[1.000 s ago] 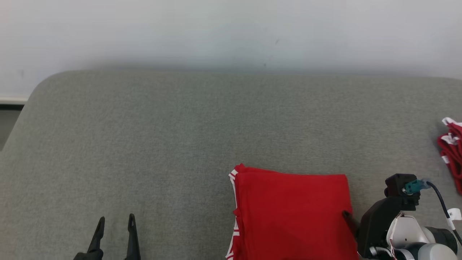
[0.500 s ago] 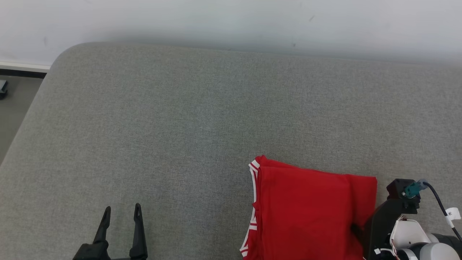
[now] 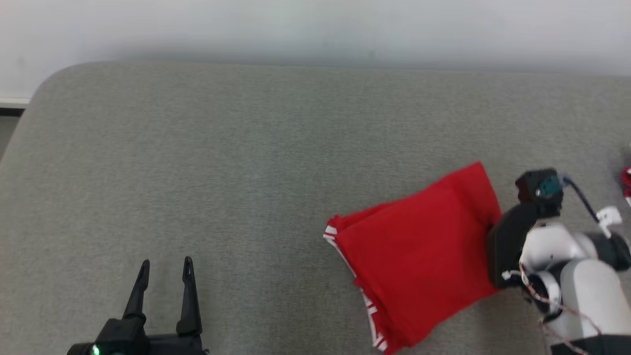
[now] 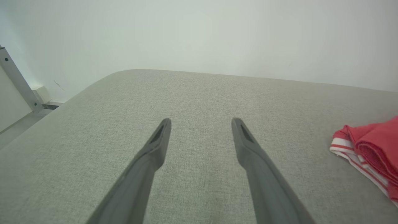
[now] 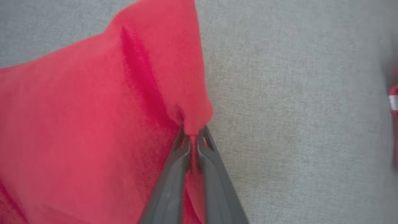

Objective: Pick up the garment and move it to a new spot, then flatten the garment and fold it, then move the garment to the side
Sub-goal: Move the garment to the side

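Note:
The garment (image 3: pixel 419 256) is red with white-striped trim, folded into a thick rectangle and lying skewed on the grey cushion at the right. My right gripper (image 5: pixel 193 133) is shut on the garment (image 5: pixel 93 124), pinching its right edge between both fingertips so the cloth puckers there. In the head view that gripper's black wrist body (image 3: pixel 512 236) covers the fingers at the garment's right edge. My left gripper (image 3: pixel 165 268) hangs open over bare cushion at the lower left, its fingers (image 4: pixel 155 143) spread wide, well clear of the garment's striped edge (image 4: pixel 367 149).
The grey upholstered surface (image 3: pixel 222 162) has a rounded far-left corner, with a pale wall behind and floor beyond its left edge. Another piece of red and white fabric (image 3: pixel 626 180) lies at the far right edge, also a sliver of red fabric (image 5: pixel 394 102).
My right gripper closed on the garment's right edge and dragged that side up and away, turning the folded garment askew. The head camera shifted. My left gripper stayed open.

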Tool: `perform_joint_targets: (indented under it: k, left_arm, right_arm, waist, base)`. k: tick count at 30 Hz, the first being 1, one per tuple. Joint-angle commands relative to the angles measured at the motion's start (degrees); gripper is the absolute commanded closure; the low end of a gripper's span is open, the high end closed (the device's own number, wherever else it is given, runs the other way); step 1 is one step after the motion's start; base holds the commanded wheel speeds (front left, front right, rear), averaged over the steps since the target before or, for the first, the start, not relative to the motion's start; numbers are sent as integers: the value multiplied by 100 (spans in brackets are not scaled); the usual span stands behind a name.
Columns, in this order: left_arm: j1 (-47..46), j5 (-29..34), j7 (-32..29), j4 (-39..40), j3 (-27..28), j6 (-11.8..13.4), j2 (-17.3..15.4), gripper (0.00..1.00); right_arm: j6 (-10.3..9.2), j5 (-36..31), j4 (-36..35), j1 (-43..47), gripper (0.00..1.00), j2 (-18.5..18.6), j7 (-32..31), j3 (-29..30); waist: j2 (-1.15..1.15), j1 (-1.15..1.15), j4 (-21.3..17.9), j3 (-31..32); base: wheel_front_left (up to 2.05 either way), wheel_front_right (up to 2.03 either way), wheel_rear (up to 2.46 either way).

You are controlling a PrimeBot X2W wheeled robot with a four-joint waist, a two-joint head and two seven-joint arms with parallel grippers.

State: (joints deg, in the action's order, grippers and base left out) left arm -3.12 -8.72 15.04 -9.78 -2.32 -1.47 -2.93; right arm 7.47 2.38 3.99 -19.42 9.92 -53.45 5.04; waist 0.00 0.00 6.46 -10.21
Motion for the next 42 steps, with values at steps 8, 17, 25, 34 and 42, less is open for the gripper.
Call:
perform_joint_targets:
  k: [8,17,25,34,42]
  left_arm:
    - [-217,153,16,322,-101,-116,6,0]
    - [-426,345,16,479,-141,-273,-43,0]
    - [-724,555,16,670,-232,-390,-265,0]
    - [-870,670,16,890,-228,-416,-477,0]
    - [-927,675,16,1051,-225,-388,-583,0]
  right_arm:
    - [0,138,187,-1103,100,947,-249,-296]
    - [0,160,114,-1843,100,1619,-547,-81]
    - [0,-106,671,-2454,100,1865,-172,636]
    - [0,-1145,1037,-2449,100,1878,380,1708]
    - [0,-2004,1529,-2365,23,1906,1683,2215]
  waist:
    - [0,0,-860,-288]
    - [0,0,-1480,-736]
    - [0,0,-1588,-1310]
    - [0,0,-1466,-1657]
    - [0,0,-1378,-1856]
  base:
    - [0,0,0]
    - [0,0,0]
    - [0,0,0]
    - [0,0,0]
    - [0,0,0]
